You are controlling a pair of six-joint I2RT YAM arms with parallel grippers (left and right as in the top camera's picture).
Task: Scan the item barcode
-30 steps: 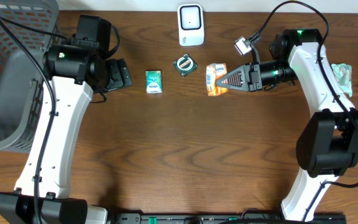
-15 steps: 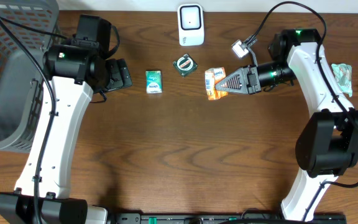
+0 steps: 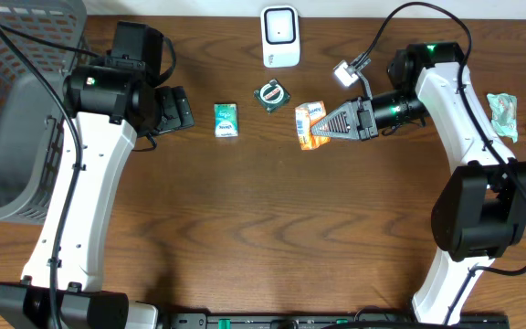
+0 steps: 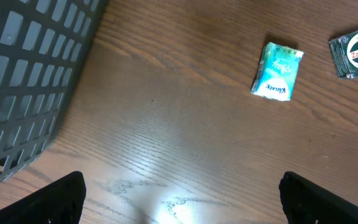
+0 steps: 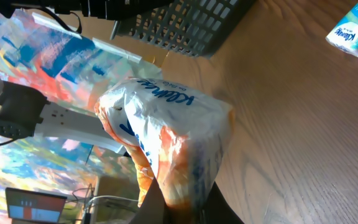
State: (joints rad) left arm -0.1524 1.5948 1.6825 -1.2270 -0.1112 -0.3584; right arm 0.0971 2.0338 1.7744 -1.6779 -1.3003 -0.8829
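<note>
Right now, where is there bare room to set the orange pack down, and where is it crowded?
Free: the table front half, everything below the teal pack and tin. Crowded: the back row, where teal pack, tin, scanner and the orange pack in the right hand sit close.

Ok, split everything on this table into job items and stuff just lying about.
Job: orange tissue pack, pinched in the right gripper; white scanner at the far edge.
Lying about: teal tissue pack; Zam-Buk tin; grey basket; packets at the right edge.
</note>
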